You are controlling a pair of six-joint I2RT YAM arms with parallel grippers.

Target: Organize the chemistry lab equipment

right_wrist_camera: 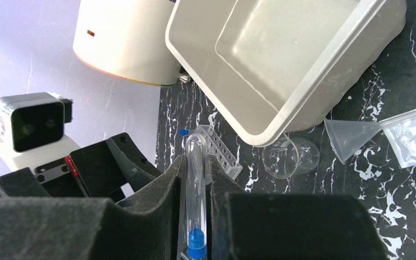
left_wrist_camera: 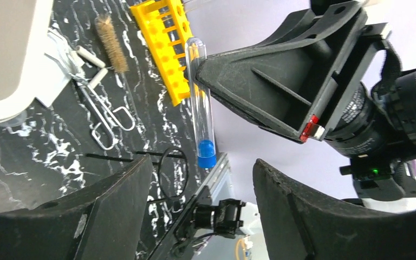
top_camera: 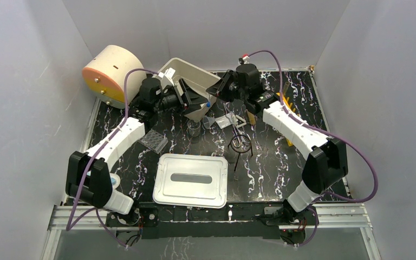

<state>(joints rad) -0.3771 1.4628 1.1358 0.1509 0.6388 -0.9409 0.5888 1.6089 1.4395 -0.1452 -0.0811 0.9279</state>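
Pale grey walls (top_camera: 195,27) enclose a black marbled tabletop (top_camera: 271,162).

the overhead camera sits high behind both arms and looks down on the whole table (top_camera: 281,162). the left wrist camera looks out close between its own fingers (left_wrist_camera: 114,206) toward the right gripper (left_wrist_camera: 200,67). the right wrist camera looks close along its fingers (right_wrist_camera: 160,187) toward the white bin (right_wrist_camera: 303,103). both wrist views share a blue-capped tube (left_wrist_camera: 201,108).
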